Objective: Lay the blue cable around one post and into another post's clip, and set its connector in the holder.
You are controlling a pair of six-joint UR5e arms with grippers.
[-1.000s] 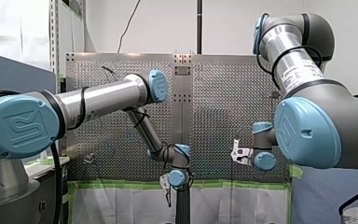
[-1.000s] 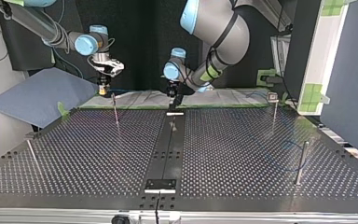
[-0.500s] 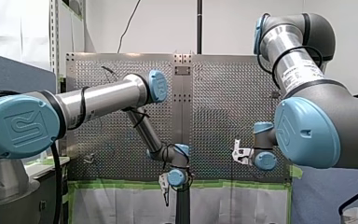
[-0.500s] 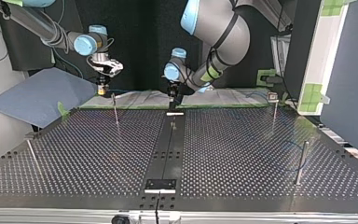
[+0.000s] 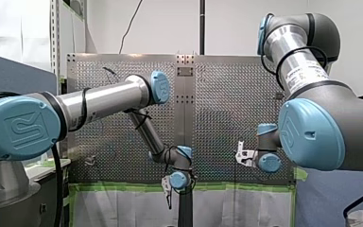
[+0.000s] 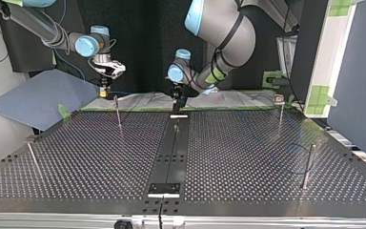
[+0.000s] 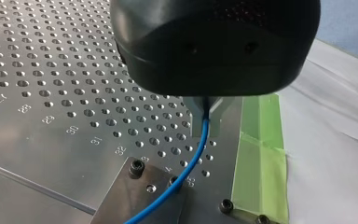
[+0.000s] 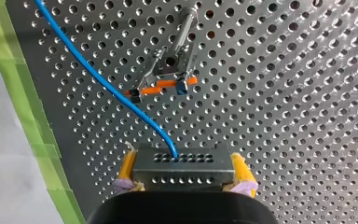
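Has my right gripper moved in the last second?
Yes, slightly: in the top view my right gripper has drifted toward the view's left, away from the thin post beside it.

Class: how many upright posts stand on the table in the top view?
4, by the top view: far-left post beside my right gripper, near-left post, far-right post, near-right post; shorter ones may be hidden.

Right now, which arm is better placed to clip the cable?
Likely right: my right end effector holds the connector with the clip post ahead; my left end effector pinches the blue cable by the green tape.
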